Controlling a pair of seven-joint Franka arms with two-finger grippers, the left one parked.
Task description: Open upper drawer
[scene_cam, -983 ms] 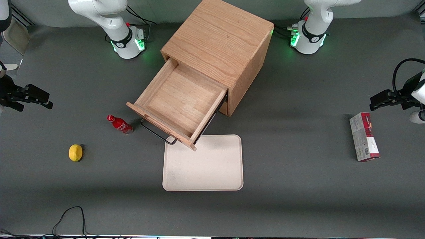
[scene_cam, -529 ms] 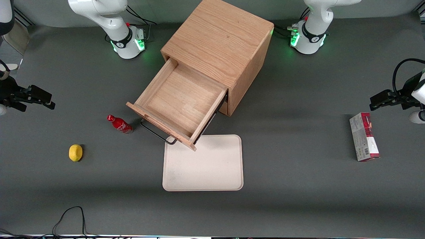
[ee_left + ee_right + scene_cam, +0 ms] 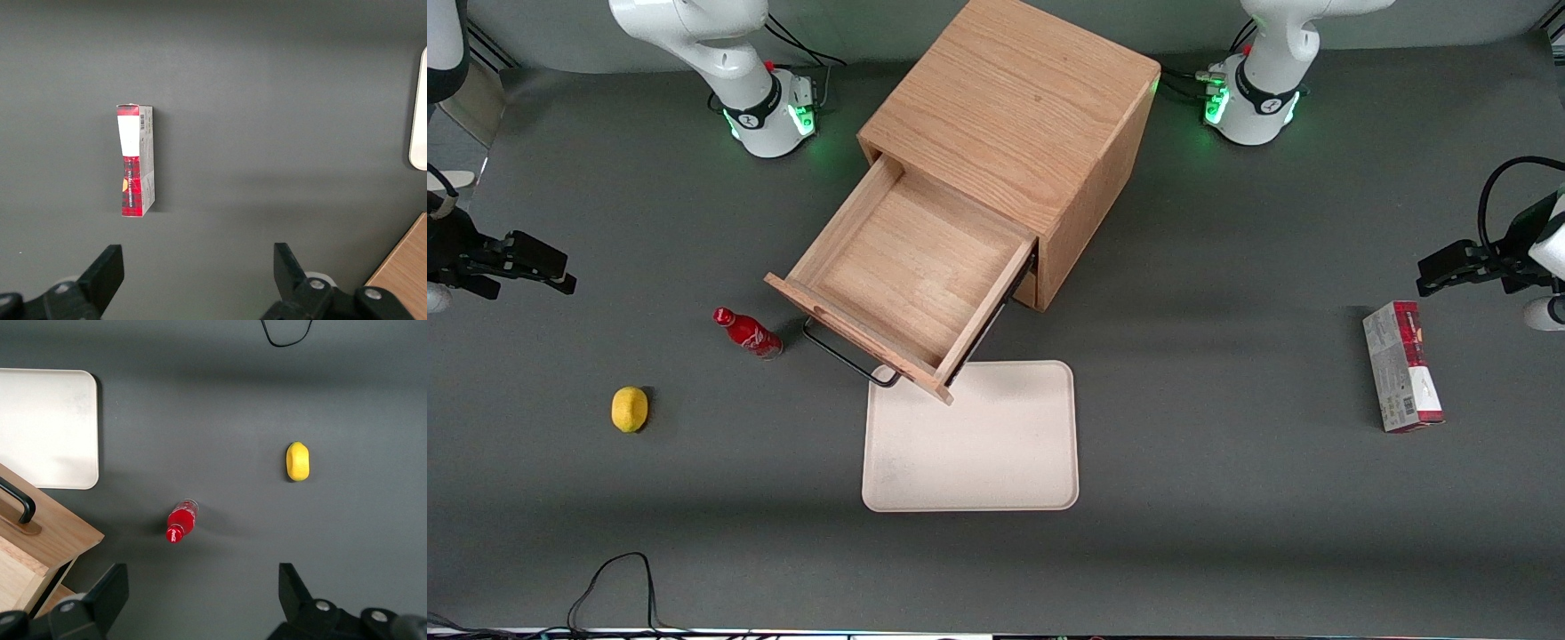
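The upper drawer (image 3: 911,267) of the oak cabinet (image 3: 1014,116) stands pulled far out, and its shallow wooden tray has nothing in it. Its black wire handle (image 3: 845,356) juts from the drawer front toward the front camera. My gripper (image 3: 551,269) hangs well off toward the working arm's end of the table, apart from the drawer, open and holding nothing. In the right wrist view the gripper (image 3: 200,593) shows both fingers spread wide over bare mat, with a corner of the drawer front (image 3: 47,520) and its handle (image 3: 17,497) in sight. The bottom drawer is hidden under the upper one.
A red bottle (image 3: 747,332) lies on the mat beside the drawer handle, and a lemon (image 3: 630,409) lies nearer the front camera. A cream tray (image 3: 971,436) sits in front of the drawer. A red and white carton (image 3: 1402,366) lies toward the parked arm's end.
My gripper has drifted very slightly toward the cabinet. The drawer and the objects on the mat have not moved.
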